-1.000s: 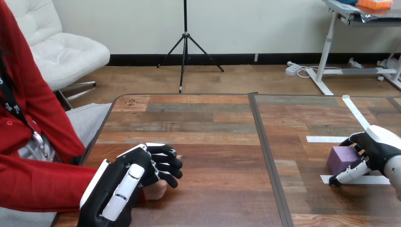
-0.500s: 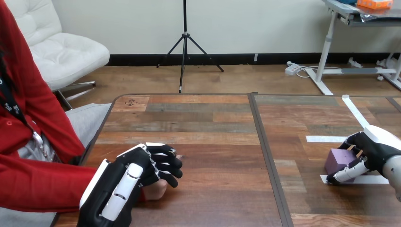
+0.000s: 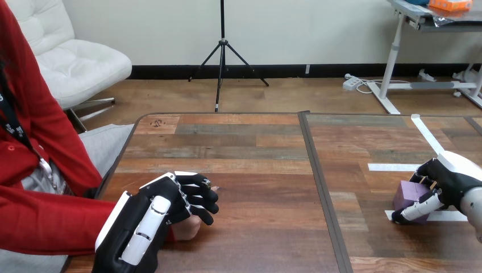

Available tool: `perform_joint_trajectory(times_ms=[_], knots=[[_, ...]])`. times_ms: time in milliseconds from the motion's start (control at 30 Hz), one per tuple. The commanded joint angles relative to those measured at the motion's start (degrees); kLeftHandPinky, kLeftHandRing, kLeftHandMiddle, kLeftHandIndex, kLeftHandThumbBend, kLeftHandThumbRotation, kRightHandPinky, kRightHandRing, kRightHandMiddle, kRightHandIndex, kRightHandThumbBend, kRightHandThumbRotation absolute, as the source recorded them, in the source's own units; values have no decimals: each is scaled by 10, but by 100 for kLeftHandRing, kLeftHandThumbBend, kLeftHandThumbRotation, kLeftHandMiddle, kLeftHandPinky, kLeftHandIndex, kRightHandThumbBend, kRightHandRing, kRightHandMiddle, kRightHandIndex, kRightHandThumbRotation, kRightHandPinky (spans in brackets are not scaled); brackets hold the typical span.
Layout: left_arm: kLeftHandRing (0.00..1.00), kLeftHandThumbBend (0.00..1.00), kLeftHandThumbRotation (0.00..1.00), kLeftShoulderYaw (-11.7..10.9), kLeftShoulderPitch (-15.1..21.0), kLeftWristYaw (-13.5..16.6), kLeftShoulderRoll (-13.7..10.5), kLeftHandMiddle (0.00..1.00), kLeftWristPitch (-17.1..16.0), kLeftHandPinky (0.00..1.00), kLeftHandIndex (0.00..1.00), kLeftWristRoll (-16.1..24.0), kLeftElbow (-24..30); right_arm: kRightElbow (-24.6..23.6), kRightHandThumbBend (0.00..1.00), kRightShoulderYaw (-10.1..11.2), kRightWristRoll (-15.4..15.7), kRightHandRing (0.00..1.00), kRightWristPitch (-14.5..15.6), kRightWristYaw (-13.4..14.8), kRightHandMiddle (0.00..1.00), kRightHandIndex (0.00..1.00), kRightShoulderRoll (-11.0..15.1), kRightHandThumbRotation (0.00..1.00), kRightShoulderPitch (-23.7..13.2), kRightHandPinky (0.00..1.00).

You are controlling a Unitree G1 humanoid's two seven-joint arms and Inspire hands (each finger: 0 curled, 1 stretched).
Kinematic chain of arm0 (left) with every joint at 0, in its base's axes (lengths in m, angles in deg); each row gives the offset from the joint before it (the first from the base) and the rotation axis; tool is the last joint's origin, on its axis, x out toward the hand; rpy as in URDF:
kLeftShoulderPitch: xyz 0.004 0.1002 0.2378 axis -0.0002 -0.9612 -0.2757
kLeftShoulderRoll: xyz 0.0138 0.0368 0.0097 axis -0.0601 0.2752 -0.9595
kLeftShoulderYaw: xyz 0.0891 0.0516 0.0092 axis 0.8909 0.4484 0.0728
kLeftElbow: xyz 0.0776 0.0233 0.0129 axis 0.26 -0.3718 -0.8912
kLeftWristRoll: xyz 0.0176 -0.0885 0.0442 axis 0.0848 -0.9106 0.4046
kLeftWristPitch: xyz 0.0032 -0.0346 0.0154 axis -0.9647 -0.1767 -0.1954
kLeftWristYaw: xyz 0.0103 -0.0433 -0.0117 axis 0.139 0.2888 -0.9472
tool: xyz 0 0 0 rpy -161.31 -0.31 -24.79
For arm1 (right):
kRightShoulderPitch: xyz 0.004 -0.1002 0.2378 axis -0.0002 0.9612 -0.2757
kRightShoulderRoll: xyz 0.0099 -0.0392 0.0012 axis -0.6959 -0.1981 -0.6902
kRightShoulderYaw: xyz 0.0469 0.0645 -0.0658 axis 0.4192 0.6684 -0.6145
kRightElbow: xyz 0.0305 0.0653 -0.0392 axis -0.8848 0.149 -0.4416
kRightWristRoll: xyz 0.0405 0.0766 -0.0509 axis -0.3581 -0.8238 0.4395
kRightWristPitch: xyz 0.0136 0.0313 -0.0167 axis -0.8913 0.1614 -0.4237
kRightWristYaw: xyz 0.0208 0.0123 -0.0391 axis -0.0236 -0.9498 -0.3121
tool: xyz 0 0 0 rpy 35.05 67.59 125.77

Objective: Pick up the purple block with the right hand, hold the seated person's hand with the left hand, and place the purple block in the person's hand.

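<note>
Purple block (image 3: 410, 194): we judge it light, rigid, smooth; take opposite flat faces. Right hand (image 3: 453, 177) curled round it; left hand (image 3: 149, 220) curled round the person's hand (image 3: 187, 228).

The left hand (image 3: 149, 220) lies at the near left of the wooden table (image 3: 256, 170), its fingers curled over the person's hand (image 3: 187, 228), which extends from a red sleeve (image 3: 51, 222) and rests on the tabletop. The right hand (image 3: 452, 179) is at the table's right edge, thumb in front of the purple block (image 3: 410, 193) and fingers behind it, enclosing the block. The block sits over the nearer white tape strip; contact with the tabletop cannot be determined.
</note>
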Motion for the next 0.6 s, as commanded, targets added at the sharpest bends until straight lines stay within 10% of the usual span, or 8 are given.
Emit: perform_joint_trajectory(times_ms=[0, 567], knots=[[55, 47, 81, -5, 36, -1, 3, 58, -17, 47, 58, -3, -2, 3, 69, 1, -6, 51, -6, 12, 54, 47, 1, 0, -19, 45], [55, 50, 81, -4, 37, -3, 4, 57, -14, 46, 58, -7, -3, 1, 72, 4, -10, 48, -10, 16, 51, 47, 2, 0, -19, 43]])
